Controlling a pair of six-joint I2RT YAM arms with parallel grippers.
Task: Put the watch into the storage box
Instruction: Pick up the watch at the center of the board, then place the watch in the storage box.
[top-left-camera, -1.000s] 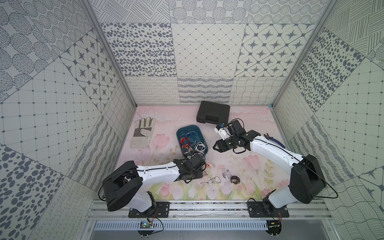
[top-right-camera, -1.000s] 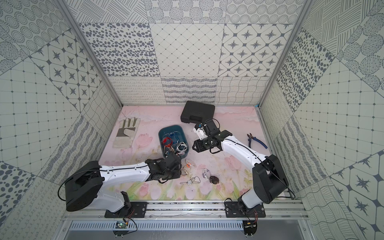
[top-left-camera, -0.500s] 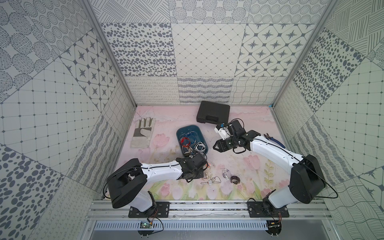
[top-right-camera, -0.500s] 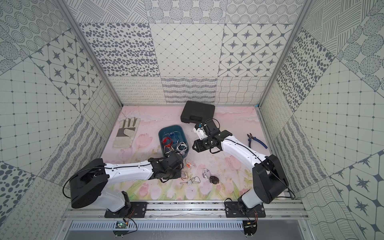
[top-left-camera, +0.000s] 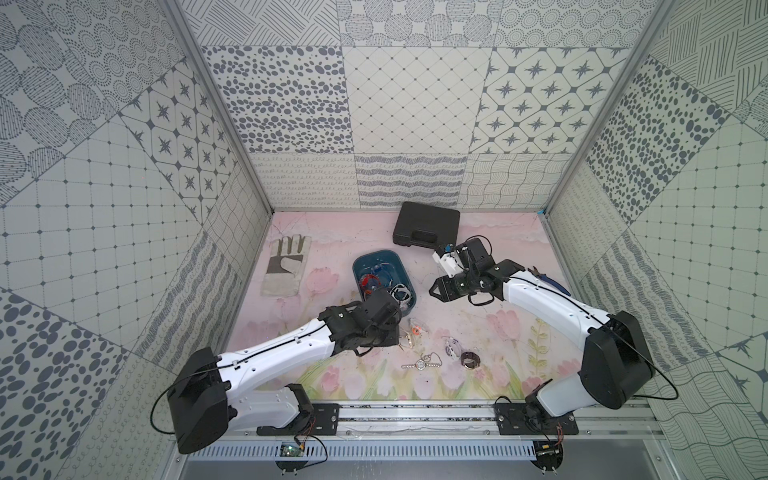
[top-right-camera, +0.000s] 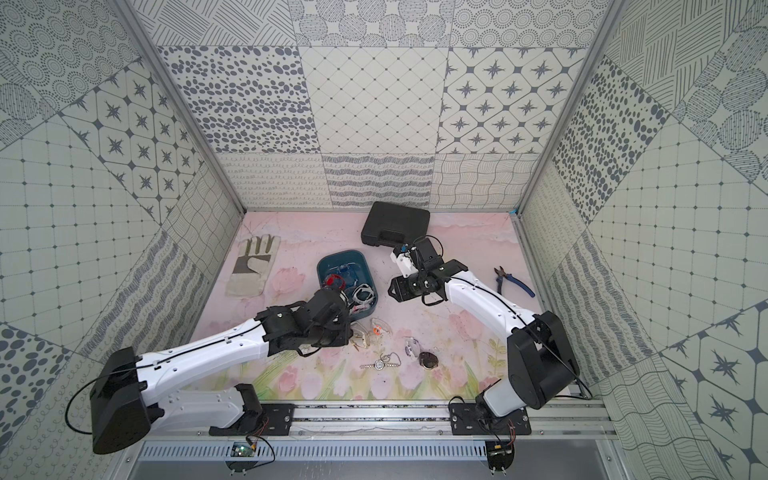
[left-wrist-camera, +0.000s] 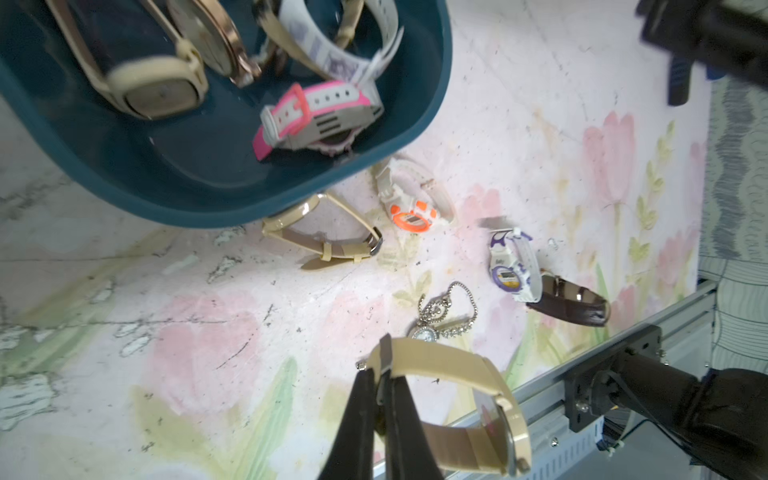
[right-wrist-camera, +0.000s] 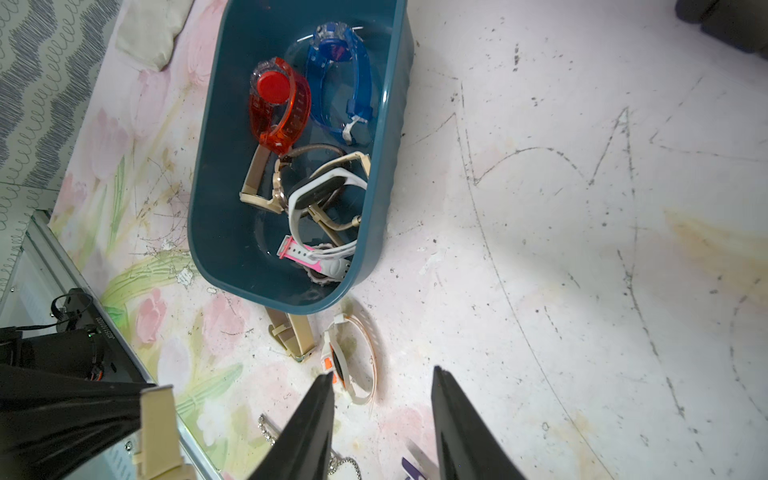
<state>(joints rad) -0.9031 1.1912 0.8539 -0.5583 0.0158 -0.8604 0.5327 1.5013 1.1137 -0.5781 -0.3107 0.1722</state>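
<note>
In the left wrist view my left gripper (left-wrist-camera: 379, 374) is shut on the strap of a beige watch (left-wrist-camera: 457, 359), held above the mat a little off the near end of the storage box (left-wrist-camera: 187, 174). The dark teal storage box (top-left-camera: 358, 270) sits mid-table in both top views and holds several watches. The beige strap (right-wrist-camera: 158, 428) also shows in the right wrist view. My right gripper (right-wrist-camera: 382, 372) is open and empty, hovering to the right of the box (right-wrist-camera: 388, 166) in a top view (top-left-camera: 435, 291).
Loose watches lie in front of the box: a white one with an orange face (left-wrist-camera: 409, 210), another beige one (left-wrist-camera: 328, 243), a purple-and-white one (left-wrist-camera: 513, 270), a rhinestone one (left-wrist-camera: 440, 316), a brown-strapped one (left-wrist-camera: 569, 301). A black case (top-left-camera: 426, 224), a glove (top-left-camera: 286, 266) and pliers (top-left-camera: 548, 280) lie further back.
My left gripper has closed on the beige watch's strap, and the left arm has lifted clearly. The right arm has not moved.
</note>
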